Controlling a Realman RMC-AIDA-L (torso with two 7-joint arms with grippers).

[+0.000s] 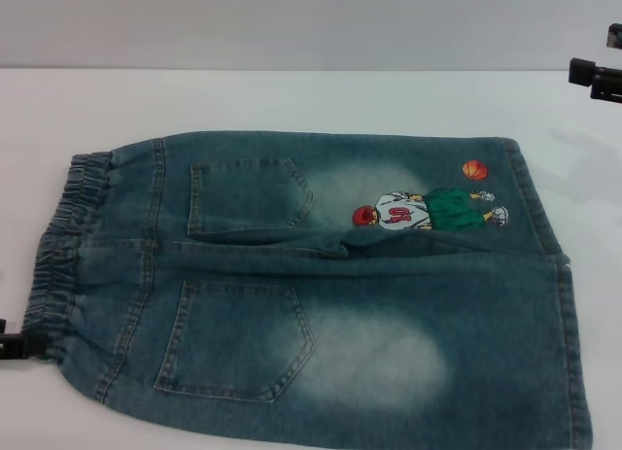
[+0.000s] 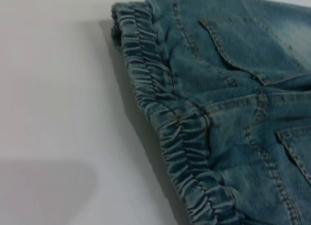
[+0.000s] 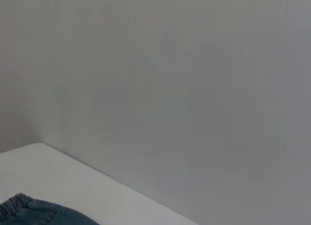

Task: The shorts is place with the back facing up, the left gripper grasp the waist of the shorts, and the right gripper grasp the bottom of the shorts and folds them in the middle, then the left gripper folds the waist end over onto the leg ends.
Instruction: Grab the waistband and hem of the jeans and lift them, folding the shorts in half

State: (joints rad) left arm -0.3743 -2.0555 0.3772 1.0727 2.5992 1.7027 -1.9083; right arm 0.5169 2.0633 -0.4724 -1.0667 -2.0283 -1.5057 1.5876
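Overhead, the shorts [image 1: 321,285] are lying flat, pockets up, on the table [image 1: 292,100]; left tool [image 1: 15,345] beside the waistband [image 1: 58,246], right tool [image 1: 595,76] well apart, finger states untellable. Left wrist: waistband [image 2: 165,123] is lying ruched, ideally pinched through both layers. Right wrist: only a waistband corner [image 3: 17,203] is showing.

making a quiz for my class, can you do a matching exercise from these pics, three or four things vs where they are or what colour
Things:
1. waist of the shorts
2. embroidered basketball
3. right gripper
4. left gripper

Descriptions:
A. orange
B. head view's far right edge, above the table, clear of the denim
C. puckered band at the shorts' left end
D. head view's lower left edge, beside the waistband

Pairs: 1-C, 2-A, 3-B, 4-D
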